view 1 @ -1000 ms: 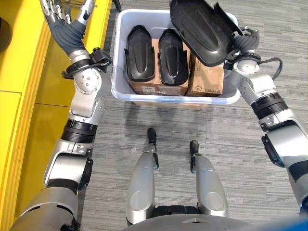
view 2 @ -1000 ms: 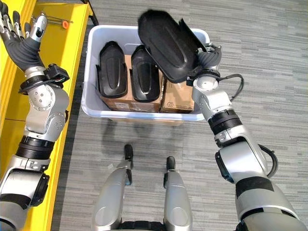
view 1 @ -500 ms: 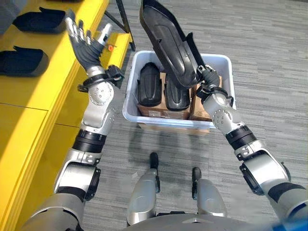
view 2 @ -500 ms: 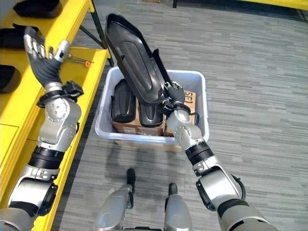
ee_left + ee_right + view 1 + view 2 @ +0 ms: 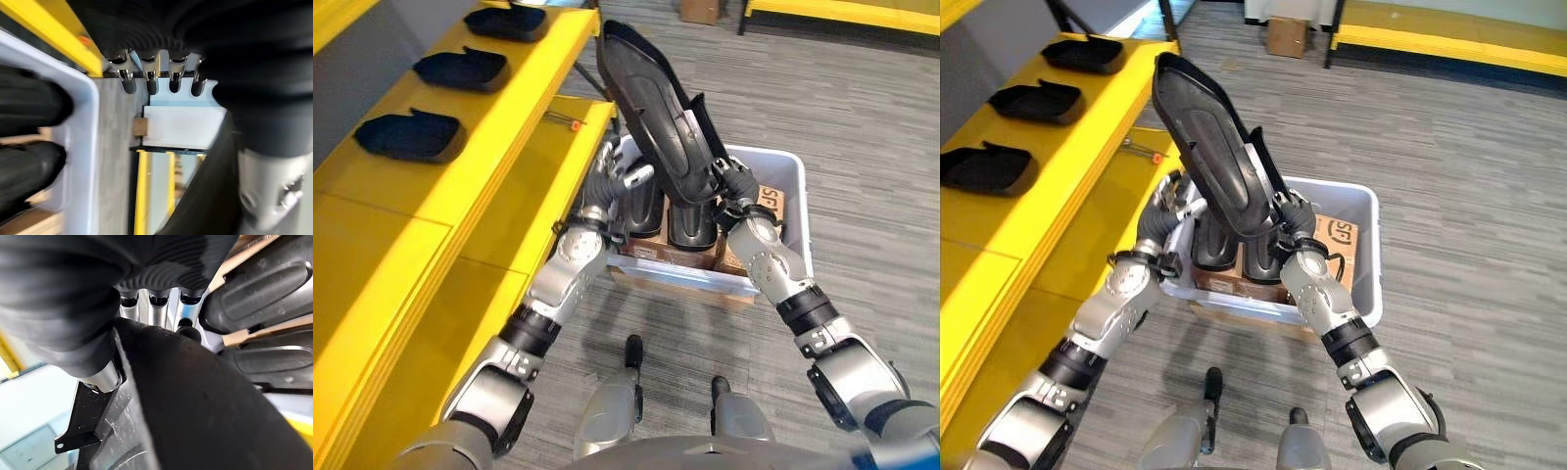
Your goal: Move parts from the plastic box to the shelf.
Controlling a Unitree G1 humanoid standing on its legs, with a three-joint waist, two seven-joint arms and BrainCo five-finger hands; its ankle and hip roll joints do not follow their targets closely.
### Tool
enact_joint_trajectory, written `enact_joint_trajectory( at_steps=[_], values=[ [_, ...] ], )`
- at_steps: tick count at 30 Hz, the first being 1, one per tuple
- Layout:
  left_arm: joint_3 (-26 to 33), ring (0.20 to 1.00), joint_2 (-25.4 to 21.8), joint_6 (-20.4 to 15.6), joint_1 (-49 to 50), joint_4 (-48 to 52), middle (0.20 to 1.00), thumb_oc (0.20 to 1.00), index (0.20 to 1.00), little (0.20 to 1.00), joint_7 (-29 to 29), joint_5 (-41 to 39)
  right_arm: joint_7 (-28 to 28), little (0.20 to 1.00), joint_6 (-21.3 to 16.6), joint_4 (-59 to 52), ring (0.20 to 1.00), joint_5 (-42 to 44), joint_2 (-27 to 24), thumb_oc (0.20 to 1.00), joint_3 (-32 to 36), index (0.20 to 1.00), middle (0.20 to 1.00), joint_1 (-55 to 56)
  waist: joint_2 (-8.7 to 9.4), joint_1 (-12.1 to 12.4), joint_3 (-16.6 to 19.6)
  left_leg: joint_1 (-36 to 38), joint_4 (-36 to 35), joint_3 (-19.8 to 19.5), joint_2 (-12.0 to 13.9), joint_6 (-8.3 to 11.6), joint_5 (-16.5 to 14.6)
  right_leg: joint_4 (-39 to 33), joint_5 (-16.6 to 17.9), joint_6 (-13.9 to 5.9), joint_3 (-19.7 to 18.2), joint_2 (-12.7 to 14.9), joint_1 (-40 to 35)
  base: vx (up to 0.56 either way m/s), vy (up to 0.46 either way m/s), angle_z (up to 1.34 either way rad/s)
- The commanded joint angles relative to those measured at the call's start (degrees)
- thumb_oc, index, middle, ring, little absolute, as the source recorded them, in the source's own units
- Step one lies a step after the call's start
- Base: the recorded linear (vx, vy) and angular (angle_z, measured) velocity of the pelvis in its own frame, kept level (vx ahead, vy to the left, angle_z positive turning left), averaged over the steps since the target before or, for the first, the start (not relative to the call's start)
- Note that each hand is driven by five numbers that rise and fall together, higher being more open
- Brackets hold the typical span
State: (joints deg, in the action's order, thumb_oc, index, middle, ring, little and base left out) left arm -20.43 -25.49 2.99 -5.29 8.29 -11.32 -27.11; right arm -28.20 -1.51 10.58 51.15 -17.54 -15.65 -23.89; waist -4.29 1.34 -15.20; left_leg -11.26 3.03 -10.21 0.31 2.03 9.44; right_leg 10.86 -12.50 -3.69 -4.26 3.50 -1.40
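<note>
Nearest, over the front rim of the plastic box point(image 5: 791, 171), the right hand point(image 5: 732, 186), fingers curled tight on the lower end of a long black part point(image 5: 651, 108), lifted clear of the box and tilted up toward the shelf side. Beside it, at the box's left rim, the left hand point(image 5: 615, 176), fingers straight and relaxed, nothing in it, close under the raised part; touching it or not, cannot tell. Inside the box, two more black parts point(image 5: 690, 220) lying side by side on brown cardboard boxes point(image 5: 1337, 240). To the left, the yellow shelf point(image 5: 509, 117), with three black parts point(image 5: 406, 135) in a row on its top board, well apart from each other. On the lower board, a small tool with orange tip point(image 5: 566, 121). Farther back on the grey floor, a cardboard carton point(image 5: 1285, 35) and another yellow shelf point(image 5: 1449, 34).
</note>
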Motion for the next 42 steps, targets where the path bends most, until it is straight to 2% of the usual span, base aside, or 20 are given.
enact_joint_trajectory(
  at_steps=[1,6,7,8,10,11,12,14,17,19,22,23,28,30,34,37,38,39,41,42],
  values=[
    [4.26,1.000,-2.72,-6.05,-7.60,-4.56,1.000,1.000,1.000,1.000,6.70,1.92,2.52,0.200,-1.25,0.81,0.200,-2.86,2.07,0.200,2.17,0.200,0.200,-10.43,3.27,2.01,0.46,1.52,3.56,-0.05,-1.27,-3.20,-11.96,2.98,1.22,1.05,-3.63,-1.51,1.68,-0.05,-0.061,0.63],
    [8.18,1.000,-4.24,-9.27,-1.64,-4.42,1.000,1.000,1.000,1.000,9.04,0.04,4.51,0.200,3.13,3.15,0.200,-3.31,0.81,0.200,5.31,0.200,0.200,-11.75,2.55,4.81,1.05,-1.07,2.44,-3.60,-0.60,-1.63,-8.33,6.85,-2.81,4.08,-1.90,-4.43,0.50,-0.06,-0.126,0.18],
    [10.92,1.000,-4.18,-11.23,2.03,-4.88,1.000,1.000,1.000,1.000,12.13,-0.02,4.16,0.200,4.48,3.74,0.200,-3.38,0.18,0.200,6.26,0.200,0.200,-11.60,2.33,5.92,1.66,-2.77,0.47,-2.55,0.89,0.29,-4.70,6.64,-3.39,5.34,-0.30,-6.18,-0.57,-0.04,-0.186,0.66],
    [11.47,1.000,-3.56,-12.23,2.85,-5.39,1.000,1.000,1.000,1.000,16.35,0.19,1.81,0.200,3.96,2.63,0.200,-4.74,-0.13,0.200,6.73,0.200,0.200,-9.33,2.17,4.98,1.80,-4.10,0.97,3.79,2.36,0.97,-3.78,5.57,-2.57,5.35,1.68,-6.13,-1.19,-0.05,-0.159,0.71],
    [11.37,1.000,-3.33,-12.96,2.90,-5.87,1.000,1.000,1.000,1.000,17.80,0.01,1.62,0.200,3.86,2.22,0.200,-5.00,-0.30,0.200,6.86,0.200,0.200,-7.69,2.29,4.14,1.82,-4.29,2.55,5.98,3.01,0.98,-4.50,5.37,-2.28,5.36,2.61,-5.92,-1.25,-0.08,0.048,1.18],
    [11.45,1.000,-2.82,-14.09,3.27,-5.82,1.000,1.000,1.000,1.000,18.95,0.28,2.46,0.200,3.24,2.21,0.200,-4.87,-1.00,0.200,6.74,0.200,0.200,-6.31,3.00,2.87,1.95,-2.61,5.50,7.26,4.09,0.31,-7.16,5.86,-1.69,5.19,3.03,-4.91,0.11,-0.17,0.499,1.38],
    [10.92,1.000,-1.76,-16.16,3.72,-4.49,1.000,1.000,1.000,1.000,18.83,0.92,4.01,0.200,3.87,-0.23,0.200,-6.41,-2.76,0.200,7.48,0.200,0.200,-3.73,4.14,-0.47,2.47,2.65,8.91,11.43,7.12,-0.98,-11.96,8.46,-0.02,4.66,4.03,-1.64,4.26,-0.15,0.516,0.97],
    [10.43,1.000,-1.75,-16.93,2.98,-4.15,1.000,1.000,1.000,1.000,18.01,1.05,4.23,0.200,3.92,-1.90,0.200,-6.33,-3.31,0.200,7.52,0.200,0.200,-2.48,3.65,-2.24,2.76,5.53,7.49,12.23,8.29,-0.86,-12.46,10.23,0.28,4.10,4.00,-0.86,6.58,-0.02,0.470,0.74],
    [9.52,1.000,-1.73,-15.89,1.75,-3.41,1.000,1.000,1.000,1.000,16.76,1.02,4.48,0.200,3.44,-2.70,0.200,-6.97,-3.67,0.200,7.87,0.200,0.200,-1.78,2.49,-2.59,2.61,8.20,3.62,12.81,7.50,-0.86,-11.97,10.55,0.37,3.15,5.46,0.05,6.77,0.09,0.312,0.86],
    [8.68,1.000,-1.59,-15.35,1.12,-2.08,1.000,1.000,1.000,1.000,15.91,1.12,5.43,0.200,3.91,-3.32,0.200,-8.00,-3.55,0.200,8.32,0.200,0.200,-1.60,2.22,-2.00,2.65,8.95,1.88,13.06,5.42,-1.09,-12.32,7.52,2.04,1.93,6.63,1.03,6.03,0.07,0.399,0.31],
    [8.63,1.000,-1.97,-15.07,1.21,-1.09,1.000,1.000,1.000,1.000,14.91,0.39,5.93,0.200,4.40,-3.99,0.200,-9.00,-3.30,0.200,8.23,0.200,0.200,-1.87,2.20,-1.35,2.42,9.10,1.37,13.57,4.28,-1.45,-12.68,5.83,3.04,1.25,7.86,1.91,5.60,0.06,0.327,0.18],
    [9.31,1.000,-2.27,-14.79,1.73,0.23,1.000,1.000,1.000,1.000,14.84,0.32,5.71,0.200,4.84,-4.47,0.200,-9.57,-2.77,0.200,7.11,0.200,0.200,-3.15,2.60,0.01,1.93,8.80,2.11,14.42,3.08,-1.93,-13.48,3.54,4.43,0.51,9.06,3.10,4.86,0.05,0.303,0.37],
    [10.04,1.000,-2.52,-14.22,2.63,1.53,1.000,1.000,1.000,1.000,16.21,-0.05,5.92,0.200,5.89,-3.95,0.200,-10.36,-2.00,0.200,5.96,0.200,0.200,-5.79,3.28,1.84,1.39,8.56,3.82,15.36,2.38,-2.56,-14.78,1.22,6.15,-0.48,10.51,4.93,3.95,0.04,0.223,0.12],
    [9.80,1.000,-3.18,-13.25,3.20,2.26,1.000,1.000,1.000,1.000,18.05,-1.15,6.71,0.200,6.51,-2.53,0.200,-9.94,-1.75,0.200,5.06,0.200,0.200,-8.78,4.08,4.02,1.31,7.67,5.80,15.70,1.60,-3.24,-15.84,-0.78,7.70,-2.04,12.11,7.34,2.32,0.05,0.317,0.07],
    [8.29,1.000,-4.26,-13.65,4.23,1.65,1.000,1.000,1.000,1.000,19.77,-2.48,6.68,0.200,7.80,0.11,0.200,-9.40,-0.52,0.200,3.41,0.200,0.200,-12.67,4.79,6.14,1.57,7.44,8.06,16.40,0.96,-4.23,-17.33,-2.73,10.63,-3.33,14.24,10.48,0.15,0.06,0.286,0.07],
    [7.67,1.000,-4.36,-14.25,5.76,1.12,1.000,1.000,1.000,1.000,20.40,-4.14,5.20,0.200,8.62,2.92,0.200,-9.95,1.97,0.200,2.03,0.200,0.200,-15.28,4.67,8.94,2.12,8.11,8.55,18.39,0.61,-5.56,-18.08,0.79,13.23,-2.51,20.47,13.55,-0.72,0.06,0.334,-0.09],
    [6.74,1.000,-3.99,-14.36,5.62,0.75,1.000,1.000,1.000,1.000,21.00,-4.68,4.29,0.200,8.74,4.04,0.200,-10.27,2.78,0.200,1.75,0.200,0.200,-16.04,4.48,9.10,1.71,9.14,7.73,17.48,-0.13,-6.53,-18.58,6.11,15.22,-2.60,18.89,13.40,1.44,0.08,0.298,-0.33],
    [6.01,1.000,-3.83,-14.49,5.38,0.31,1.000,1.000,1.000,1.000,21.32,-4.36,3.65,0.200,8.39,4.46,0.200,-9.87,2.60,0.200,1.64,0.200,0.200,-16.11,4.42,8.61,1.64,9.46,7.15,16.18,-0.45,-6.77,-18.43,7.01,13.92,-2.41,16.33,11.06,2.42,0.08,0.161,-0.36],
    [5.76,1.000,-3.76,-14.63,5.28,0.09,1.000,1.000,1.000,1.000,21.43,-4.34,3.44,0.200,8.22,4.61,0.200,-9.64,2.45,0.200,1.60,0.200,0.200,-16.14,4.37,8.43,1.78,9.35,6.85,15.71,-0.49,-6.78,-18.12,6.90,13.37,-2.24,15.46,10.00,2.78,0.08,0.019,0.33],
    [4.12,1.000,-3.20,-14.17,5.04,-0.21,1.000,1.000,1.000,1.000,21.56,-5.12,2.51,0.200,7.93,5.67,0.200,-7.96,1.23,0.200,1.59,0.200,0.200,-16.34,5.03,6.90,1.97,10.69,4.94,12.12,-2.45,-6.81,-17.47,2.98,10.42,-1.85,10.94,2.84,4.37,0.21,-0.014,0.58]
  ],
)
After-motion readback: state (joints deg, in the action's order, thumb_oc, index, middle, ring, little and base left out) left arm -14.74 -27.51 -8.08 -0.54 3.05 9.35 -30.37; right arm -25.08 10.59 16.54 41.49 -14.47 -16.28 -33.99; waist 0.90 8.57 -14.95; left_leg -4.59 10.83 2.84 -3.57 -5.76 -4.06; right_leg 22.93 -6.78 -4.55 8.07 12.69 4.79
